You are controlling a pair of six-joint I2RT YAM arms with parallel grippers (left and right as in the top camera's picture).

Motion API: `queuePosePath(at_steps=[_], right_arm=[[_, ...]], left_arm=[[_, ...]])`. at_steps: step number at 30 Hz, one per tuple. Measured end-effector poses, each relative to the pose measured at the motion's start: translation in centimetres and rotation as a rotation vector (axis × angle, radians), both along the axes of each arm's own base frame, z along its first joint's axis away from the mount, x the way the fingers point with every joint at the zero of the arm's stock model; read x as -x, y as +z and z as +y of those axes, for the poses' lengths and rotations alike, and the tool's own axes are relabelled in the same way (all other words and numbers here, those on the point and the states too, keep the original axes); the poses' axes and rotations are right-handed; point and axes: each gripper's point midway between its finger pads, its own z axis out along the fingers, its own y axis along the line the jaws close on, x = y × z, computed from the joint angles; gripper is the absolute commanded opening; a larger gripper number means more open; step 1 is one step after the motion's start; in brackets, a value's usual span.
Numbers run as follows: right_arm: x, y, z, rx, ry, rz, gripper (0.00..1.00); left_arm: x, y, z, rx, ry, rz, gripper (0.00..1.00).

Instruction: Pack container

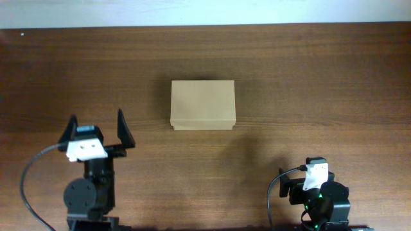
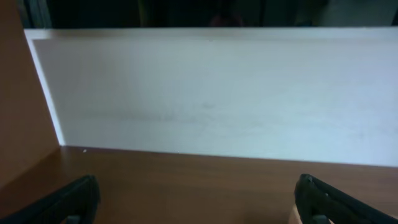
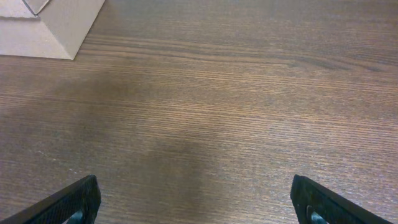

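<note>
Two arms sit at the near edge of the dark wooden table [image 1: 321, 77], one to each side. The left gripper [image 1: 96, 124] points away from its base with its black fingers [image 1: 122, 127] spread wide and nothing between them; in its wrist view only the fingertips [image 2: 78, 199] show, at the bottom corners. A black cable [image 1: 26, 186] loops beside that arm's base. The right gripper [image 3: 196, 198] is drawn in close over its own base, and its wrist view shows its fingers [image 3: 74, 199] parted just as widely, over bare wood. Farther out, near the middle of the table and well apart from both grippers, lies the container [image 1: 203, 104], flat on the wood with its flap lid down and a seam running along its near side. Its tan cardboard is plain on every face that shows; one corner [image 3: 43, 28] reaches into the right wrist view. Beyond it, past the far table edge, runs a pale wall [image 2: 217, 93].
</note>
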Motion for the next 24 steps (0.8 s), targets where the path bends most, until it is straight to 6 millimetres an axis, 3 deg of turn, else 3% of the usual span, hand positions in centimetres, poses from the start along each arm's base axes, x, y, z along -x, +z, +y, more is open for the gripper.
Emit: queuePosePath(at_steps=[15, 24], right_arm=[[0.0, 0.0, 0.0, 0.0, 0.0, -0.001, 0.99], [0.0, 0.0, 0.0, 0.0, 0.0, -0.001, 0.99]], left_arm=[[1.8, -11.1, 0.1, -0.007, 0.0, 0.106, 1.0], [2.2, -13.1, 0.3, -0.011, 0.006, 0.179, 1.0]])
